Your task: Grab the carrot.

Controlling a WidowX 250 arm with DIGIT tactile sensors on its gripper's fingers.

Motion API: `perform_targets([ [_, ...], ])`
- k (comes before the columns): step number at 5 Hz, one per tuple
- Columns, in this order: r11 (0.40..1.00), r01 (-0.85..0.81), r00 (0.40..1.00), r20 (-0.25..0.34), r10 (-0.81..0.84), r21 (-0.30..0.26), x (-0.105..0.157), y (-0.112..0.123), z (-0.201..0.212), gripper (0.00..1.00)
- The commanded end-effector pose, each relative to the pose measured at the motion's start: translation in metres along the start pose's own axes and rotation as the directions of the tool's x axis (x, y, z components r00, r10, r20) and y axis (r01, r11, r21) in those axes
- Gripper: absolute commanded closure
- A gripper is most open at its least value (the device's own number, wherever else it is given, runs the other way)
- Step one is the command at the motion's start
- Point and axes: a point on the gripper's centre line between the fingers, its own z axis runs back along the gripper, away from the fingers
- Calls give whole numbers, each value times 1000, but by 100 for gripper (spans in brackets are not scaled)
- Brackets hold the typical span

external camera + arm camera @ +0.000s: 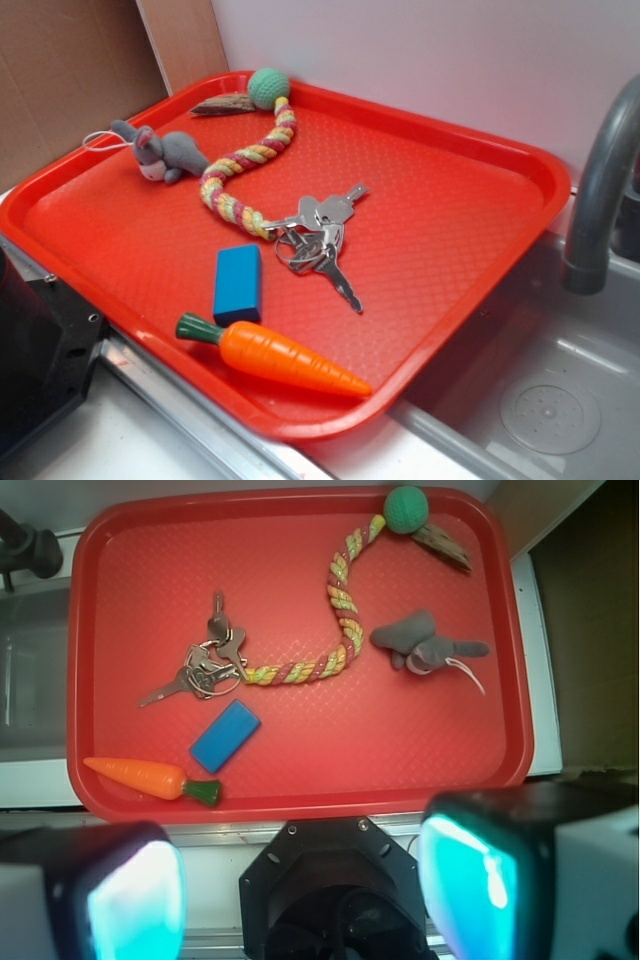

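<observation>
The hand [300,890] shows only in the wrist view, its two fingers [130,895] spread wide with nothing between them, hanging back from the near rim of the red tray [300,808]. The carrot [150,777] lies flat on the tray ahead of the left finger, green stub toward centre. Just beyond it sits a blue block [225,736], then a bunch of keys [205,670]. Both views show the grey faucet [600,190] over a sink [540,400].
</observation>
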Motion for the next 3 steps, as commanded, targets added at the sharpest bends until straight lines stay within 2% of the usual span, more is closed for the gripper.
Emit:
perform_targets([
  [1, 1000, 0, 1000, 0, 0, 0, 0, 0, 0, 0],
  [2, 969, 244, 970, -2, -244, -46, 34, -50, -30, 0],
  [3, 876, 482, 868, 148, -475, -16, 31, -107, -66, 0],
])
